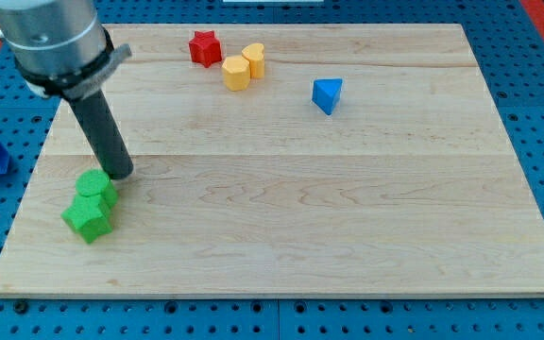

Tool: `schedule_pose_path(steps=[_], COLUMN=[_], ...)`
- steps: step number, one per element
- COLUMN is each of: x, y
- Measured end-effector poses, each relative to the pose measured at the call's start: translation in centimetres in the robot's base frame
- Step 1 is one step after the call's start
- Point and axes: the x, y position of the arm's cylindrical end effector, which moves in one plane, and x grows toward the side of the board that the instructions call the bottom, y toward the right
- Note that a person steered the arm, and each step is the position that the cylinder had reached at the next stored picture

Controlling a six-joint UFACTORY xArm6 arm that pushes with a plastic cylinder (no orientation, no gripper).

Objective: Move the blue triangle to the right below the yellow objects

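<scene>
Camera view: my tip (122,174) rests beside two green blocks (91,202) at the counter's (348,227) left, well apart from the blue triangle (327,95) lying right of the yellow blocks (243,66); the rod carries no gripper.

Pale wooden board (348,217), blue perforated surface (536,113) around it, even light

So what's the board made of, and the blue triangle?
The board looks like pale wood with a smooth matt finish: grain lines and plank seams run across it. The blue triangle is probably painted wood or plastic; its even colour hides any grain, so I can't tell which.
</scene>
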Motion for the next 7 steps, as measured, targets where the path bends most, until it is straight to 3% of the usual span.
schedule_pose_path(steps=[1, 2, 3, 4, 5, 7], x=[-0.5, -6.2, -8.2, -12.4, -14.0, -12.8], y=[4.3, 16.6, 28.7, 36.6, 33.1, 19.4])
